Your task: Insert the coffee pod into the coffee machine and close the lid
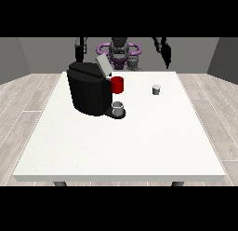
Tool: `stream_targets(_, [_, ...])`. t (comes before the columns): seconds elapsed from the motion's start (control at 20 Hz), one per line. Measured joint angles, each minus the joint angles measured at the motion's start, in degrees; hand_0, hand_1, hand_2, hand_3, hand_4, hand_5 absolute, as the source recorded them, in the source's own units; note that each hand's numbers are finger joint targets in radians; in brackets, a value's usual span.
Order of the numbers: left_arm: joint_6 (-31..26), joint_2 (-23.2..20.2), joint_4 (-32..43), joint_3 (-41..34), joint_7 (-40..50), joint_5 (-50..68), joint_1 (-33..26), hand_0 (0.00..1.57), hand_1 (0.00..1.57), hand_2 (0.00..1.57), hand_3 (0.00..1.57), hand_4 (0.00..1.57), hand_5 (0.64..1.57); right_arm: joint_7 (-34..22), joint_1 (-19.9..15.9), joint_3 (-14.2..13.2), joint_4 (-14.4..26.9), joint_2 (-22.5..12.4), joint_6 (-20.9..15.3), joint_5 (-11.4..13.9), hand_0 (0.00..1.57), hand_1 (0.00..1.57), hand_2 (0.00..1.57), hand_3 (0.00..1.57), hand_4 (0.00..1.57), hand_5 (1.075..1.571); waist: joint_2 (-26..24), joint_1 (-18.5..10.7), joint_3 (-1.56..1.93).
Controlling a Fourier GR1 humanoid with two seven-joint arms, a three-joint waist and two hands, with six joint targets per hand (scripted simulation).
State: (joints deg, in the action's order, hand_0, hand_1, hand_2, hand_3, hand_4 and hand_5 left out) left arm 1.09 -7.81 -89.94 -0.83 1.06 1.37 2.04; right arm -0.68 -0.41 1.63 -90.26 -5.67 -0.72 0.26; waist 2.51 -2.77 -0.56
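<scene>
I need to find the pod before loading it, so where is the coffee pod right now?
In the front view, the coffee pod stands on the white table right of centre, apart from the coffee machine and red cup to its left.

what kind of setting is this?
Likely a bare test room set up as a coffee station: a white table on wood-plank floor, with a black coffee machine, lid open, and a small coffee pod.
</scene>
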Motion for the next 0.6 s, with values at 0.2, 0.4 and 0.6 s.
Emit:
stream_targets(0.2, [-3.6,-0.5,-1.0,-0.7,-1.0,2.6,-2.1,0.0,0.0,0.0,0.0,0.27,1.571,-0.7,1.9,0.2,0.7,0.7,-0.4,0.4,0.0,0.0,0.0,0.0,0.13,1.571,-3.3,0.3,0.34])
stream_targets(0.4, [-7.4,-0.1,-2.0,0.0,-6.8,4.5,-5.8,0.0,0.0,0.0,0.0,0.27,1.571,3.1,3.5,-3.2,2.0,1.5,-2.4,-0.7,0.0,0.0,0.0,0.0,0.09,1.571,-4.9,0.4,0.5])
stream_targets(0.6, [-8.8,-1.6,-1.7,-0.1,-9.7,2.7,-6.6,0.0,0.0,0.0,0.0,0.32,1.571,4.4,2.4,-5.3,1.5,2.6,-5.0,-1.4,0.0,0.0,0.0,0.0,0.22,1.571,-5.1,1.2,0.54])
